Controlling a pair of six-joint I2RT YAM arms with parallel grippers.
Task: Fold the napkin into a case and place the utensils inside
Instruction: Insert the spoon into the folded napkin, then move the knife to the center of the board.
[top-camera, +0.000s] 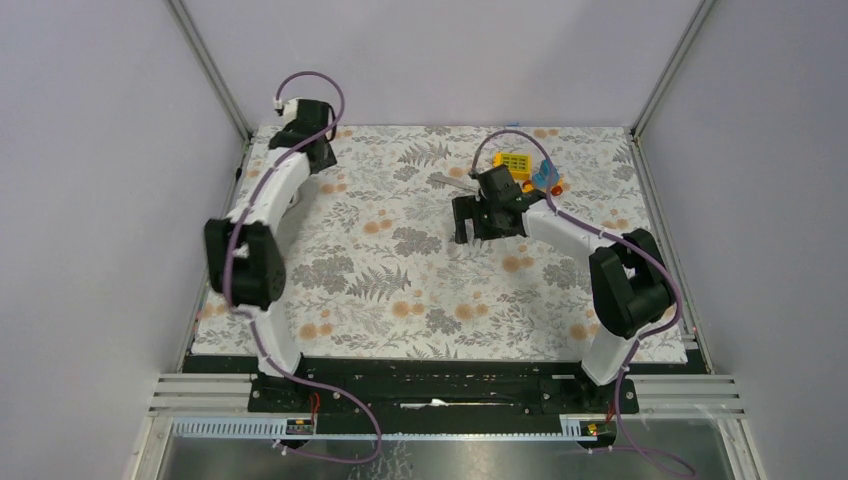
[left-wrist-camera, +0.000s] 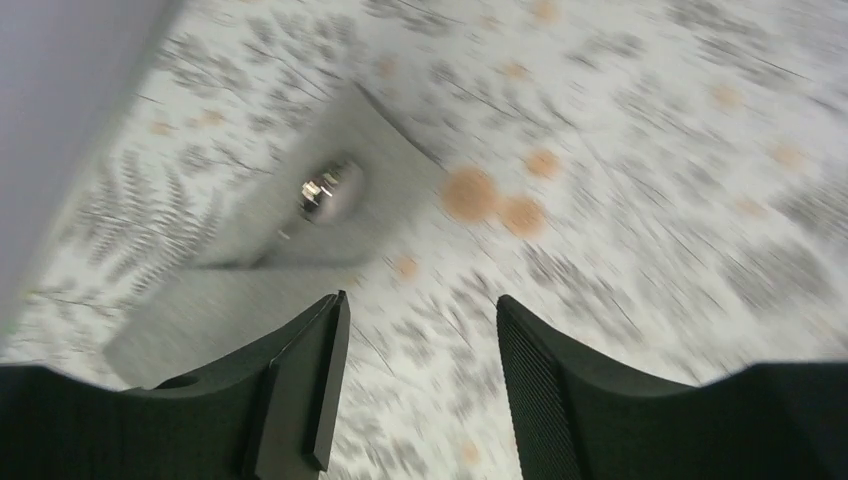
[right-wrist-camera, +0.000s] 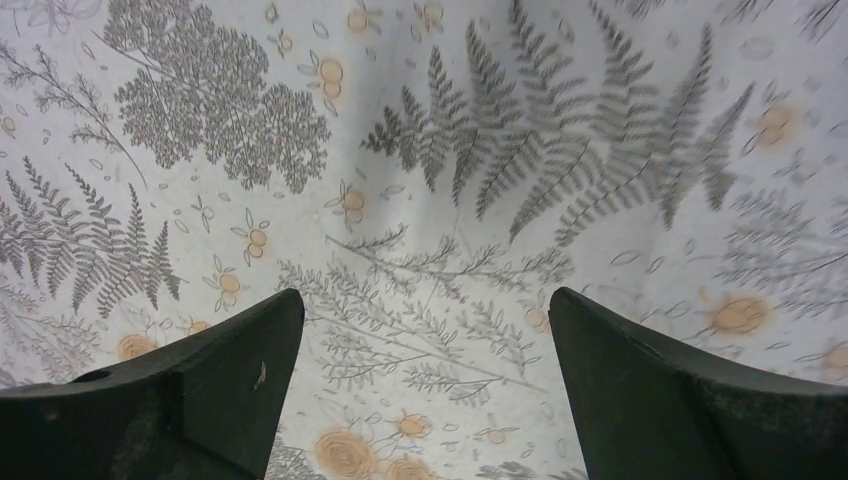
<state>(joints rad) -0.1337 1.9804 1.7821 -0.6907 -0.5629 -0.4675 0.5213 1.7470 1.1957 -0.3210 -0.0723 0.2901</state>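
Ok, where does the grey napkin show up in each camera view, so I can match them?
Top external: I cannot make it out; the left arm reaches over the far-left corner.
Left wrist: the napkin lies left of centre, just beyond the left gripper and its open jaws, with a shiny utensil in its fold.
Right wrist: not in it.
Shared landmark: the floral tablecloth, in all three.

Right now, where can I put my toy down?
Bare: the near middle of the cloth, between the left arm and right arm. Crowded: far right, around the blocks, utensil and right claw; left side, where the napkin lies under the left arm.
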